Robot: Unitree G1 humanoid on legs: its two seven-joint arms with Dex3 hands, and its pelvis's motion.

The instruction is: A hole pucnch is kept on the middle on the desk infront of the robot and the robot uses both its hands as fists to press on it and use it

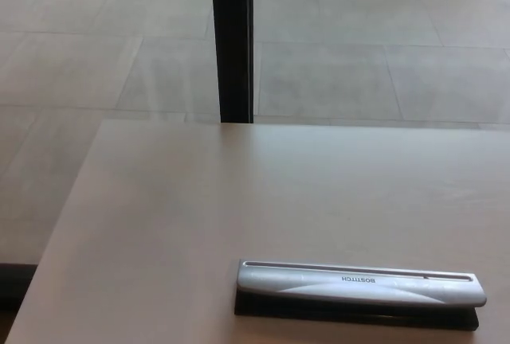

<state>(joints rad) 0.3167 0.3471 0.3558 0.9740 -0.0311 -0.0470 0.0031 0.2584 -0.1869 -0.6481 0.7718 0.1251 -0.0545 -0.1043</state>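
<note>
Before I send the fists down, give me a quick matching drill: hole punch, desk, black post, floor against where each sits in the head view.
Things:
1. hole punch
2. desk
3. black post
4. floor

Places:
A. upright beyond the desk's far edge
B. tiled, across the top
C. lower right, lying on the desk
D. fills the lower half

Pairs: 1-C, 2-D, 3-A, 4-B. Neither hand shows.

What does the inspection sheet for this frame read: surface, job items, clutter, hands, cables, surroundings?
Surface: pale desk, bare apart from one item.
Job's things: silver hole punch on a black base, lying flat near the desk's front edge, right of centre; nothing touching it.
Clutter: nothing seen.
Hands: neither in view.
Cables: nothing seen.
Surroundings: tiled floor beyond the desk; dark post standing behind its far edge.
</note>
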